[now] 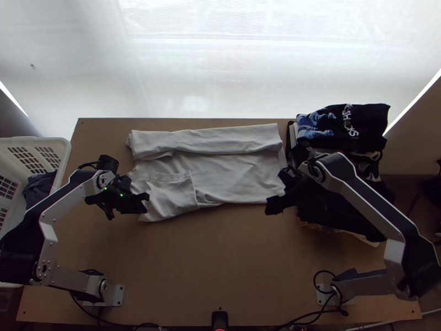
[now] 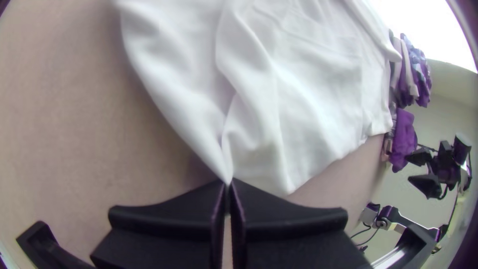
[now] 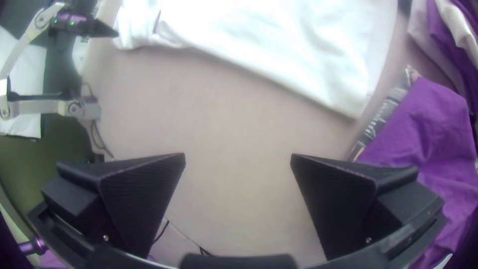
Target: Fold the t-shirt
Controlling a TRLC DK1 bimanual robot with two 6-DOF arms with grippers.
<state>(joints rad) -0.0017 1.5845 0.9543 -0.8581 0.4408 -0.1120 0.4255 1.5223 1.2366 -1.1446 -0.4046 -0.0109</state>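
Observation:
The light grey t-shirt (image 1: 237,175) lies across the table's far half. Its far side is folded over in a long strip, and a sleeve-like flap (image 1: 171,193) lies at its near left. In the top view my left gripper (image 1: 145,203) is at the shirt's left end; the left wrist view has this gripper (image 2: 228,184) shut on a pinched point of the shirt's edge (image 2: 199,134). My right gripper (image 1: 277,192) is by the near right corner. In the right wrist view that gripper (image 3: 238,158) stands wide open, nothing between its fingers, the shirt (image 3: 298,55) beyond them.
A pile of dark and printed clothes (image 1: 344,129) lies at the table's right side, close to my right gripper. To the left stands a white plastic basket (image 1: 63,151) with dark cloth inside. Bare tabletop (image 1: 215,254) stretches in front of the shirt.

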